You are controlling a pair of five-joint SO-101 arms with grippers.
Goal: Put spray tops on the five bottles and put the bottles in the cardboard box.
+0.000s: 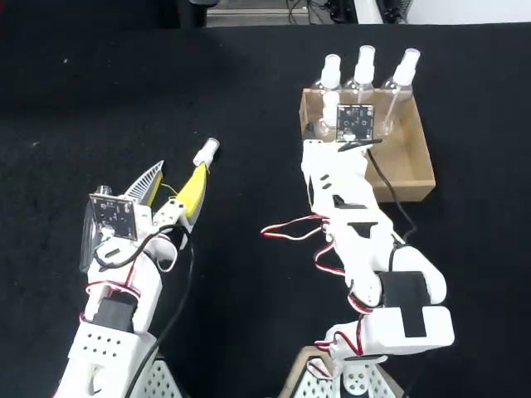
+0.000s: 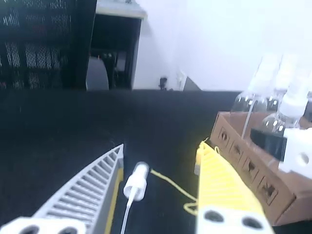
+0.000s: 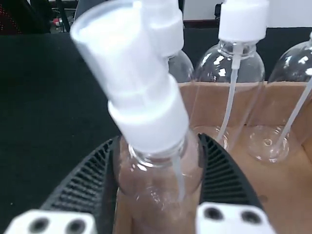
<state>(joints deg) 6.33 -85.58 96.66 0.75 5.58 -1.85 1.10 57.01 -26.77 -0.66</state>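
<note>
High: right tool (image 1: pixel 333 126) pinches a bottle (image 1: pixel 330 110) over the box (image 1: pixel 415 170), far-left corner. Lower it straight, then let go.
Left wrist: left tool (image 2: pixel 161 146) is spread, with a spray top (image 2: pixel 136 181) by its grey finger on the counter (image 2: pixel 73 122).
Right wrist: the bottle's top looks crooked, so check it first.

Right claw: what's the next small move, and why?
Probably set it down upright, then open. The right claw is shut on a bottle with its spray top already on, held tilted over the cardboard box, nearer the arm than the three capped bottles. Whether its base touches the box floor I cannot tell.
</note>
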